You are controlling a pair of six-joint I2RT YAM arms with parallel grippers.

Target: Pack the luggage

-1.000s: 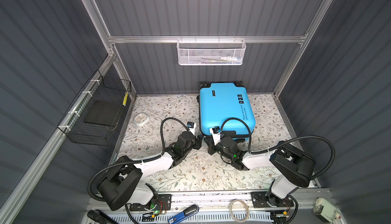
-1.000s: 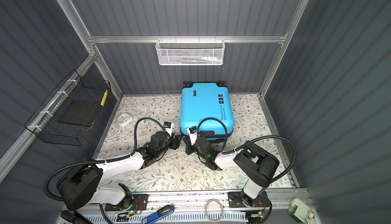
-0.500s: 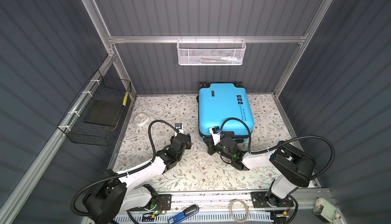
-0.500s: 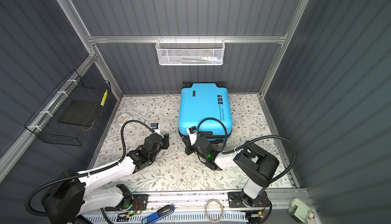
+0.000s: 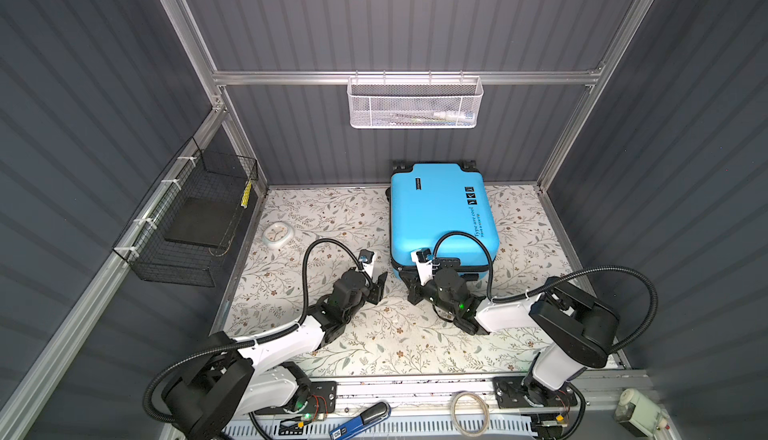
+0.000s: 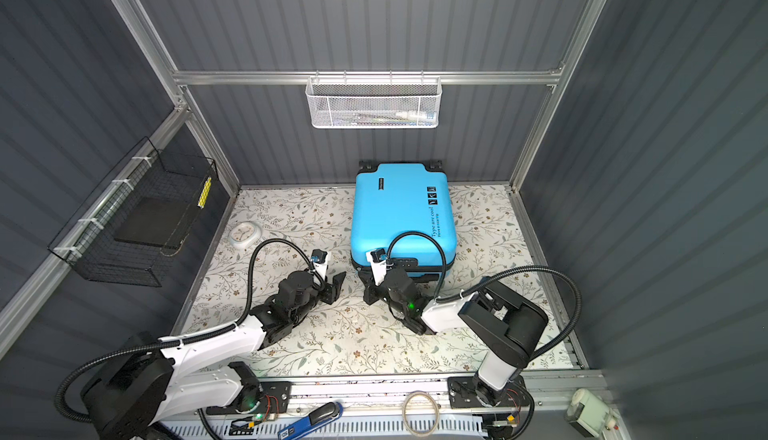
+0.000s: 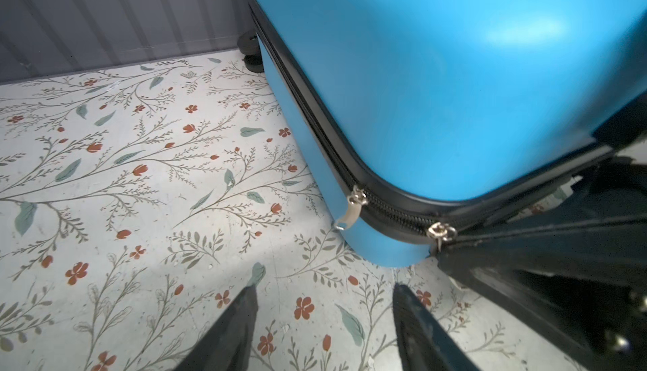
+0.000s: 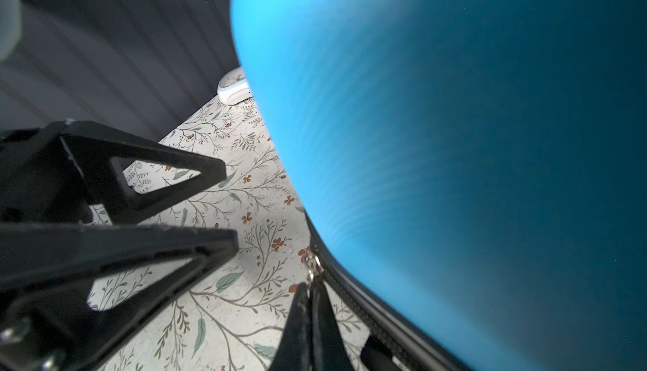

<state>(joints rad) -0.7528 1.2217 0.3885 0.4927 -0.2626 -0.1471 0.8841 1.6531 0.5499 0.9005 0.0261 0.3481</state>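
Far left, a boxy black wire basket (image 5: 187, 226) hangs on the wall. The left gripper (image 7: 325, 287) has its matte black jaws spread and empty over the floral mat (image 5: 374, 350). The glossy blue hard-shell luggage (image 5: 440, 213), with rounded corners, lies flat by the back wall. The right gripper (image 8: 310, 290) is pinched tight on its little silver zipper pull (image 8: 311, 264).

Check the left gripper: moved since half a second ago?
Yes. The left gripper has moved right, toward the near left corner of the blue suitcase; the strip of floral mat between them is narrower than half a second ago.
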